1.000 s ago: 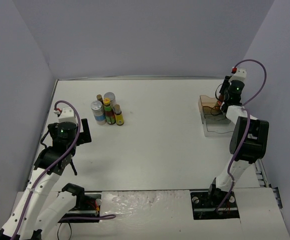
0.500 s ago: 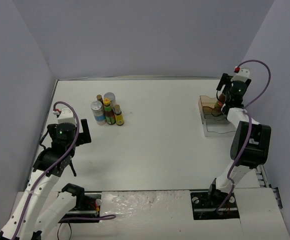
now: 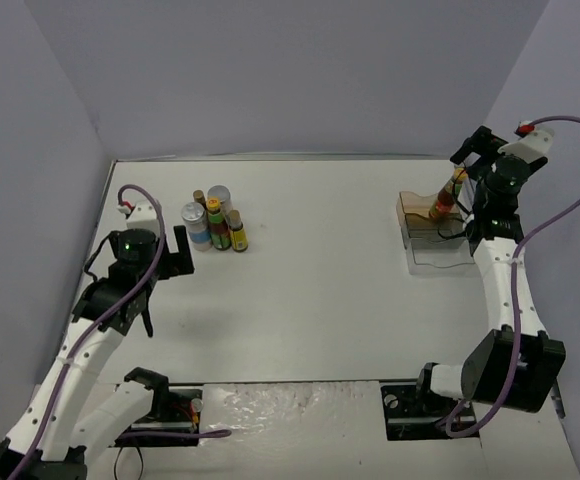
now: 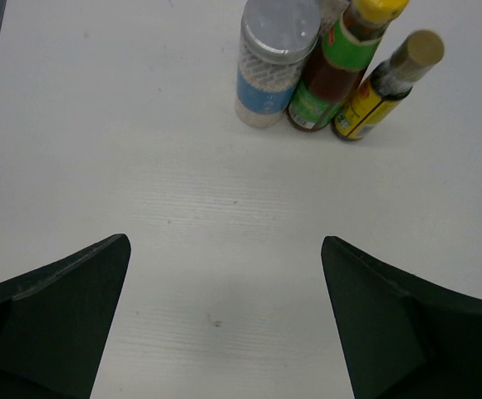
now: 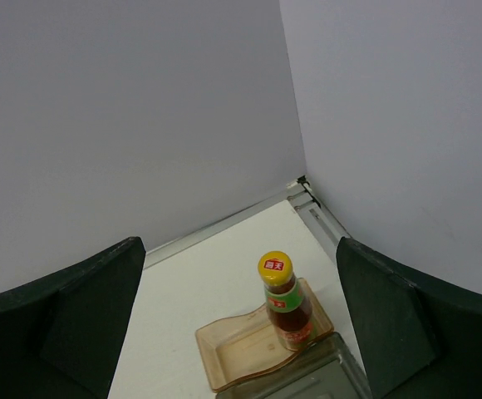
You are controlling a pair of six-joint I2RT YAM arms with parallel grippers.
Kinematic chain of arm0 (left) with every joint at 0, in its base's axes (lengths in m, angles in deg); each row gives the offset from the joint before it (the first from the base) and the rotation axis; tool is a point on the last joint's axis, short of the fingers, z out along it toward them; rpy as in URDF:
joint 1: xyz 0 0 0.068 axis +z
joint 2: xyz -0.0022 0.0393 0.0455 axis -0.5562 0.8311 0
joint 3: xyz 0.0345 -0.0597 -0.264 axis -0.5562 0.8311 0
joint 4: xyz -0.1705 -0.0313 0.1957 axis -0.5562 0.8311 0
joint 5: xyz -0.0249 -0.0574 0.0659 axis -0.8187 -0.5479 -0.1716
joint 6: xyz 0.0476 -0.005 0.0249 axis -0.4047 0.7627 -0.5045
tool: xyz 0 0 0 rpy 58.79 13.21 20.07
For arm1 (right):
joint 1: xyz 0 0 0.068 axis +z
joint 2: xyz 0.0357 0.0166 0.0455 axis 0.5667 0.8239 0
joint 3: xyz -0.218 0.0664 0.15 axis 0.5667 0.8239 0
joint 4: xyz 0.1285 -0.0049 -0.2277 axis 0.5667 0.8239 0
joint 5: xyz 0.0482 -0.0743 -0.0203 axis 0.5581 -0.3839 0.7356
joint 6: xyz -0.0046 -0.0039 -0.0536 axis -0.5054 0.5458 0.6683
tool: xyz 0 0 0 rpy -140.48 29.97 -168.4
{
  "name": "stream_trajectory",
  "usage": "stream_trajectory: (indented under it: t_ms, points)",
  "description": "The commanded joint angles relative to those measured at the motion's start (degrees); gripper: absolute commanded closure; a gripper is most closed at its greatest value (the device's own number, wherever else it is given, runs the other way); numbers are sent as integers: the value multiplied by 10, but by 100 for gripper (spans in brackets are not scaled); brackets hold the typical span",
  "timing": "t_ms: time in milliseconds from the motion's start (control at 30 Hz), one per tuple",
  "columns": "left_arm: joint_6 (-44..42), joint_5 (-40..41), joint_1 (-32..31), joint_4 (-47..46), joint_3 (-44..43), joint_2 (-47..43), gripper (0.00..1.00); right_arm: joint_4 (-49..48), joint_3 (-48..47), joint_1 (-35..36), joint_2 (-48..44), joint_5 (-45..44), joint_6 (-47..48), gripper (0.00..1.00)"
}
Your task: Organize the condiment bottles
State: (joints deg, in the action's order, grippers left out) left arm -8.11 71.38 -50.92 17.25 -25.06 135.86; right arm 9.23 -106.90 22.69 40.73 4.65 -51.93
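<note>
Several condiment bottles stand in a tight cluster at the back left. In the left wrist view I see a silver-topped cylinder, a brown bottle with a yellow cap and a small yellow-labelled bottle. My left gripper is open and hovers just short of them, also seen from above. One more brown bottle stands upright on the amber tray at the back right. My right gripper is open, raised above and in front of that bottle, apart from it.
A darker clear tray adjoins the amber one on its near side. The back wall and the right wall meet just behind the trays, close to the right arm. White tabletop lies between the cluster and the trays.
</note>
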Motion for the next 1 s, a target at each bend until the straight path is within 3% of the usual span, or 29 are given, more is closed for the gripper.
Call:
stream_trajectory:
  t_ms: [0,267,467,767,967]
  points:
    - [-12,-44,-2,-141,-80,102,3,50,10,34,-82,-21,-70,3]
    - [-48,-68,-4,-285,-118,224,3,71,64,92,-147,39,-71,3]
    - [-66,-80,-5,-348,-155,301,12,59,116,113,-194,69,-57,3]
    - [-71,-98,-6,-372,-181,368,32,67,132,143,-211,59,-39,4]
    - [-69,-89,-17,-375,-180,386,35,69,134,161,-208,54,-23,3]
